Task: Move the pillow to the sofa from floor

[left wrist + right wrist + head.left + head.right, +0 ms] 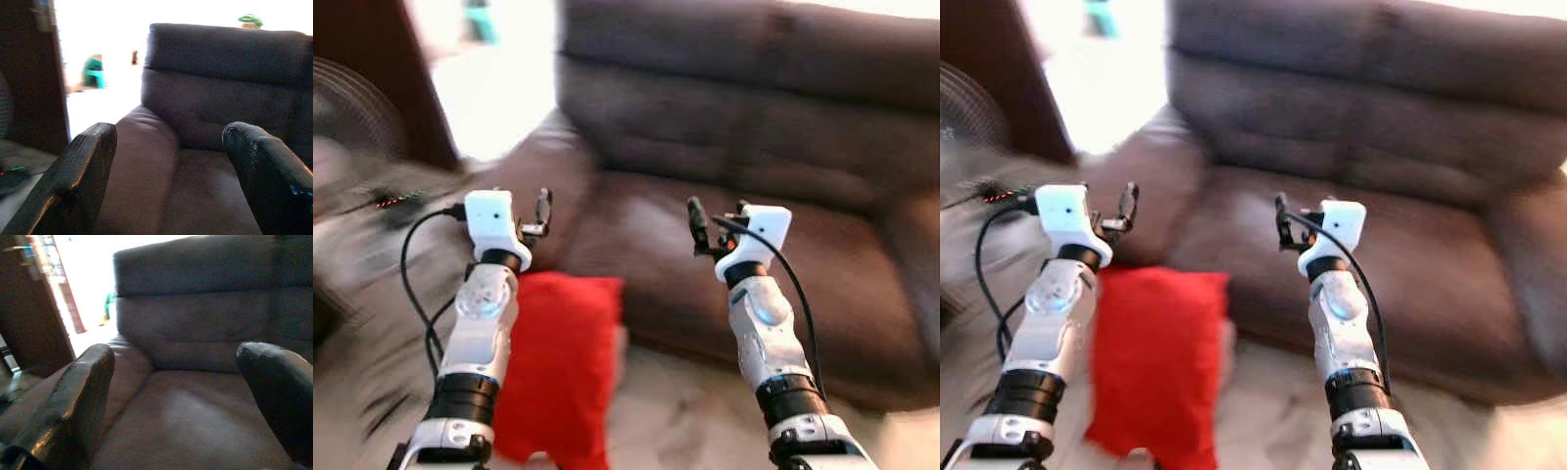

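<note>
Red pillow: on floor, seemingly against brown sofa.
Left gripper: spread, empty.
Right gripper: spread, empty.

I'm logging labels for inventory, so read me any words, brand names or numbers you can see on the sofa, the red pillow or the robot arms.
No text can be read.
Sofa: plain dark upholstery, no label showing.
Red pillow: plain, no print or tag visible.
Left gripper and right gripper: no readable markings; the head views are blurred.
</note>
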